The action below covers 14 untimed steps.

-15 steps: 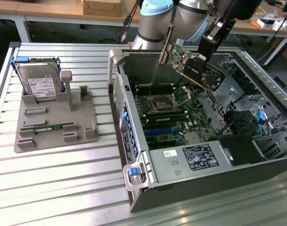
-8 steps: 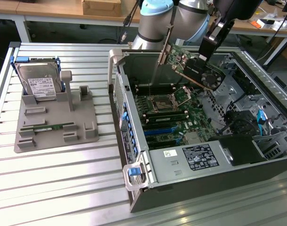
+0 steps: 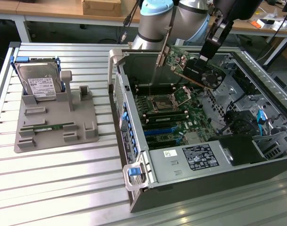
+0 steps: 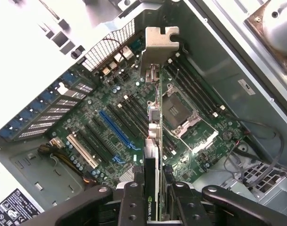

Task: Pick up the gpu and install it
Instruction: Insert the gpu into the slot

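The gpu (image 3: 195,69), a dark card with a fan face and a long silver end bracket (image 3: 162,47), hangs tilted in the air above the motherboard (image 3: 174,117) of the open computer case (image 3: 134,141). My gripper (image 3: 208,52) is shut on the card's upper edge. In the wrist view the gpu (image 4: 153,136) appears edge-on, clamped between my gripper's (image 4: 155,205) black fingers (image 4: 131,202), its bracket (image 4: 158,44) pointing toward the case's rear slot wall. The card is apart from the board, over the CPU socket (image 4: 181,115) and the long slots.
A grey fixture (image 3: 54,127) at the exterior view's left holds a silver hard drive (image 3: 37,84) and a green memory stick (image 3: 47,127). Inside the case are a blue expansion slot (image 4: 117,129), a power supply (image 3: 200,157) and drive cages (image 3: 256,122).
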Available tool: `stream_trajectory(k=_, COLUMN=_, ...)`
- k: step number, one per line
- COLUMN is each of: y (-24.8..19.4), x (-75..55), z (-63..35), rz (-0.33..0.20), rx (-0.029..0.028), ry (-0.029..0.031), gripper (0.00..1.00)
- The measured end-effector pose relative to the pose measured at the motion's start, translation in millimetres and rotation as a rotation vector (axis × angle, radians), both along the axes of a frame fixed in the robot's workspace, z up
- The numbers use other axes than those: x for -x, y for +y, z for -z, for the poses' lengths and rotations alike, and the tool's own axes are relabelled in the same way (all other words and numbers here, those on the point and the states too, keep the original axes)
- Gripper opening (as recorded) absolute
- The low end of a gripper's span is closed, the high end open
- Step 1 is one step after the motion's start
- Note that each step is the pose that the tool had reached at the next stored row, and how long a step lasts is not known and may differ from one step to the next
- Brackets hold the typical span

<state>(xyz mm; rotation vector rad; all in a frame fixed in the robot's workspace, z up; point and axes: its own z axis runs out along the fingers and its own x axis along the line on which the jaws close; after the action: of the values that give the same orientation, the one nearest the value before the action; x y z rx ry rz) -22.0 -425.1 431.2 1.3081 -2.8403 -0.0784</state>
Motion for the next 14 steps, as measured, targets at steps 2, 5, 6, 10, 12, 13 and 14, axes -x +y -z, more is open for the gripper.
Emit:
stream_trajectory(k=2, y=0.0, x=0.0, z=0.0, rz=-0.022, rx=0.0001, ry=0.0000, gripper=0.26)
stream_trajectory(k=5, y=0.0, x=0.0, z=0.0, rz=-0.057, rx=0.0001, ry=0.0000, gripper=0.26)
stream_trajectory(k=6, y=0.0, x=0.0, z=0.0, rz=-0.066, rx=0.0001, ry=0.0000, gripper=0.26)
stream_trajectory(k=10, y=0.0, x=0.0, z=0.0, rz=-0.108, rx=0.0001, ry=0.0000, gripper=0.26)
stream_trajectory(k=12, y=0.0, x=0.0, z=0.0, rz=-0.133, rx=0.0000, ry=0.0000, gripper=0.26)
stream_trajectory(k=13, y=0.0, x=0.0, z=0.0, rz=-0.142, rx=0.0001, ry=0.0000, gripper=0.26)
stream_trajectory(k=14, y=0.0, x=0.0, z=0.0, rz=-0.153, rx=0.0001, ry=0.0000, gripper=0.26)
